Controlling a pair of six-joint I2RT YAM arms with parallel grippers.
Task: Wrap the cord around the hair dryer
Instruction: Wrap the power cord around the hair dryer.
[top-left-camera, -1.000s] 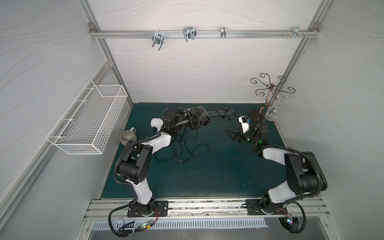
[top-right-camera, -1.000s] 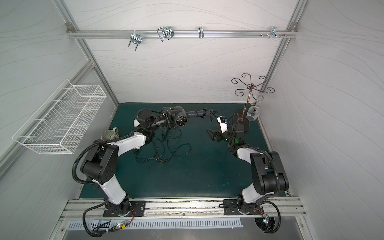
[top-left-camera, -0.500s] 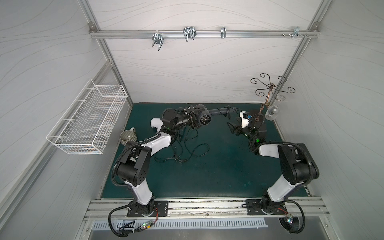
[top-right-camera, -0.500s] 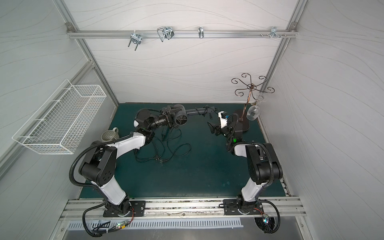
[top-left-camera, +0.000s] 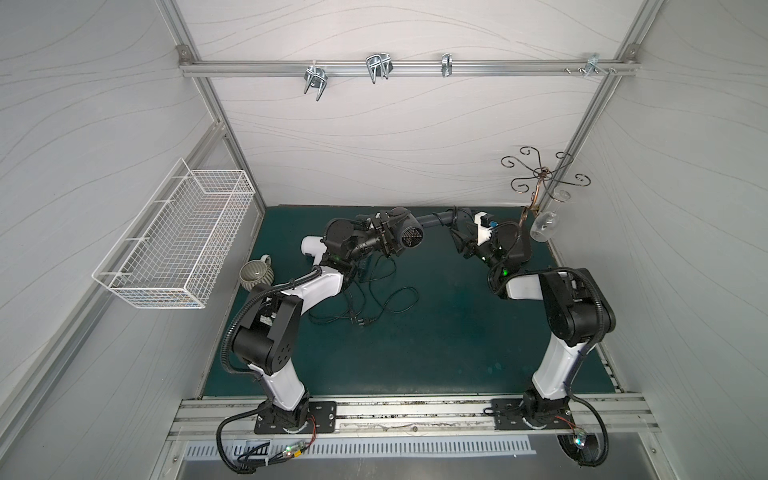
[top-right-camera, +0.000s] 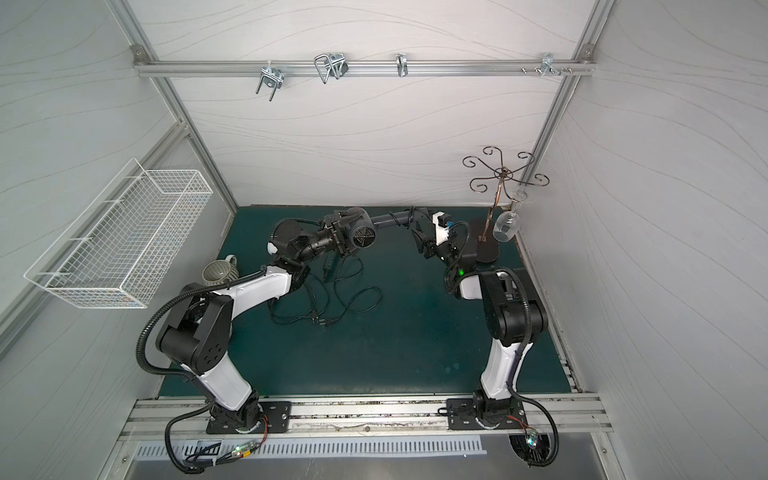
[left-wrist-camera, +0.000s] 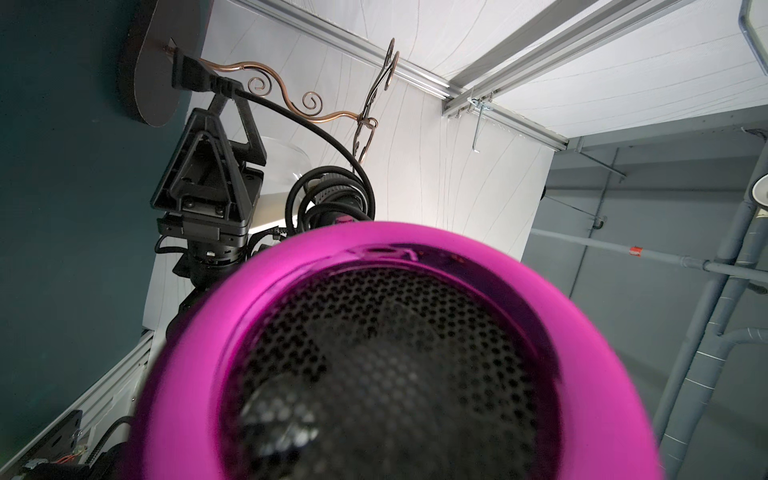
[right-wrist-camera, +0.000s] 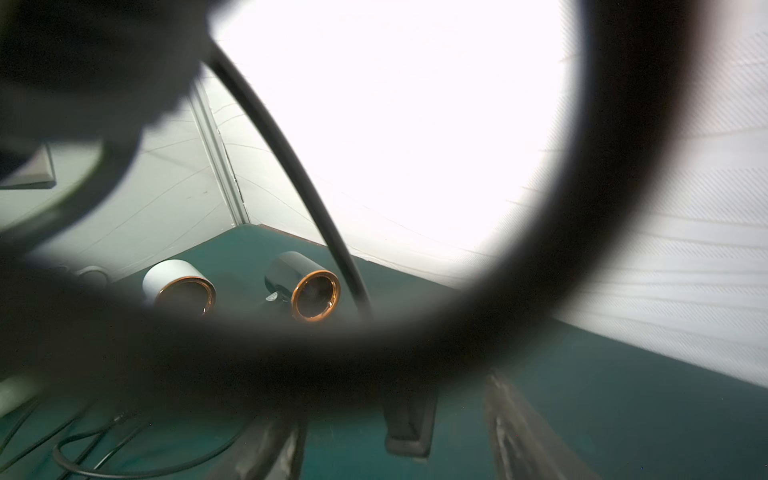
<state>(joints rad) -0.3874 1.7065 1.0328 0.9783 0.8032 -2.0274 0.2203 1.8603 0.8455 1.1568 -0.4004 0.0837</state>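
Left claw (top-left-camera: 392, 233) is clamping the hair dryer (top-left-camera: 406, 233), holding it aloft at upper centre in both top views. Right claw (top-left-camera: 460, 241) is now in at the handle (top-left-camera: 436, 218) after swinging across, jaws narrowing; grasp cannot be told. Probably readying another turn. Left wrist view alone is showing cord (left-wrist-camera: 332, 193) coiled round the handle, plug (left-wrist-camera: 195, 77) at right claw's tip

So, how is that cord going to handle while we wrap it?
Probably springy rather than limp: the cord holds a smooth arc in the air up to its plug. The coils on the handle of the hair dryer look loose and uneven, so they may unwind if tension drops.
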